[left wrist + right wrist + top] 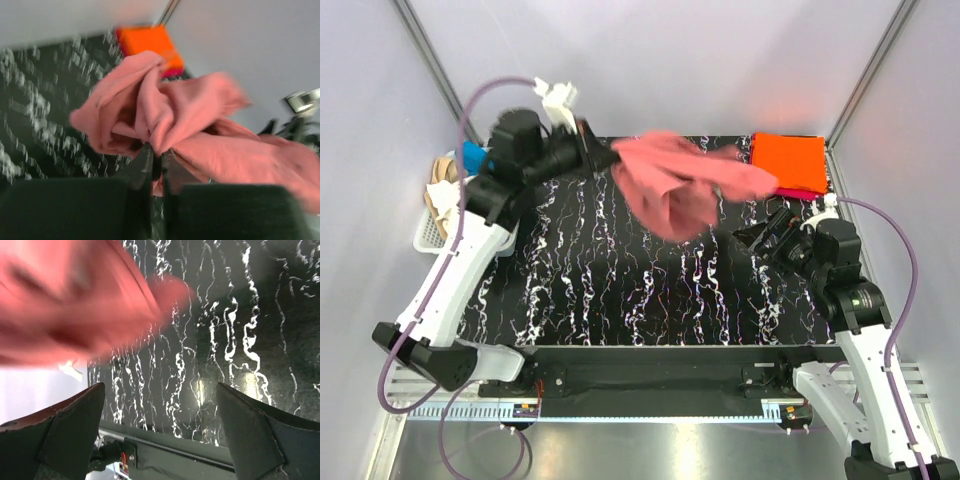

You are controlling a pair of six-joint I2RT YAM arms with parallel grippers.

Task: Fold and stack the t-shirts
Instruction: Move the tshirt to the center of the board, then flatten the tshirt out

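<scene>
Far left, the white lattice basket [424, 232] sits at the table's edge, with a tan tee [442, 170] and a blue tee [472, 157] heaped in it. My left gripper [604, 155] is up at the back, pinched tight on the pink tee [675, 185]. It's soft, crumpled cloth in a loose bunch, one tail trailing right. I can't tell whether its lower folds touch the table [590, 270]. A broad stretch of glossy black top with white veins shows between the bunch and the near edge.

In the back right corner the orange tee [788, 160] is folded flat and square, close to the wall, with the magenta tee [798, 192] peeking out beneath it. My right gripper [765, 232] is just in front of that stack, jaws spread wide, holding nothing.

My left wrist view shows what the top view hides: a fold of cloth nipped right between my fingertips. The right wrist view gets only a pink blur at upper left and veined table between my fingers.
</scene>
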